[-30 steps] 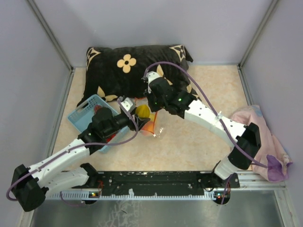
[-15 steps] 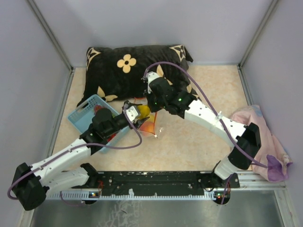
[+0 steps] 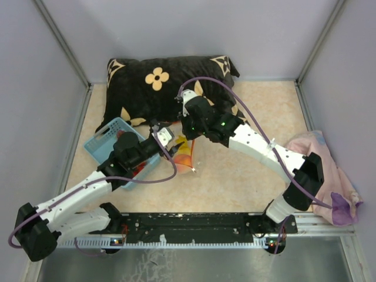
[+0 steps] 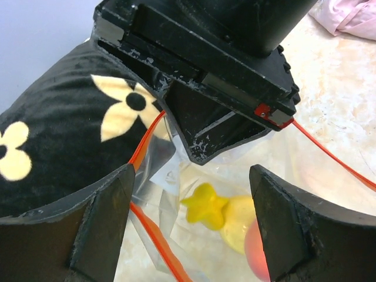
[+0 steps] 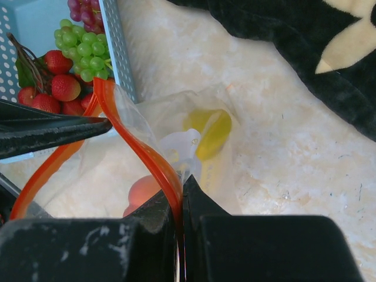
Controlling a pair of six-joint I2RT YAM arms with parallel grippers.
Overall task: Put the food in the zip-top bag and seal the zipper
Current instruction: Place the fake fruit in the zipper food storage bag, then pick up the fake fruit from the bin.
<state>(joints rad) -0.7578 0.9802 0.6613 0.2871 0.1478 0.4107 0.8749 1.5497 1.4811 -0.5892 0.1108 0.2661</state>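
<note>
Beige mottled tabletop [image 3: 247,176], pale grey walls [image 3: 194,29]. Far: black flower-print pillow [image 3: 147,94]. Right: pink cloth [image 3: 332,170]. Left: blue basket [image 3: 101,142] holding strawberries [image 5: 59,88], grapes [image 5: 88,50]. Centre: zip-top bag [image 5: 220,158], yellow fruit [image 4: 226,217] and peach [image 5: 144,189] inside. Its zipper [image 5: 147,155] pinched tight by right gripper [image 5: 181,197]; left gripper [image 4: 188,182] spread wide at bag mouth.

The clear crinkly plastic bag [image 5: 217,170] has a red-orange zipper strip [image 5: 138,144] along its mouth. Through the film I can see a yellow star-shaped toy fruit [image 5: 208,132] and an orange toy peach [image 5: 144,189]. The light blue latticed plastic basket [image 5: 117,53] holds red toy strawberries [image 5: 64,87], green toy grapes [image 5: 85,50] and purple toy grapes [image 5: 88,9]. The black plush pillow [image 3: 135,94] is patterned with cream flowers. The table top [image 3: 264,111] is beige and marbled. The crumpled cloth [image 3: 329,170] is pale pink. The left gripper [image 4: 191,176] and the right gripper [image 5: 182,191] are black.
</note>
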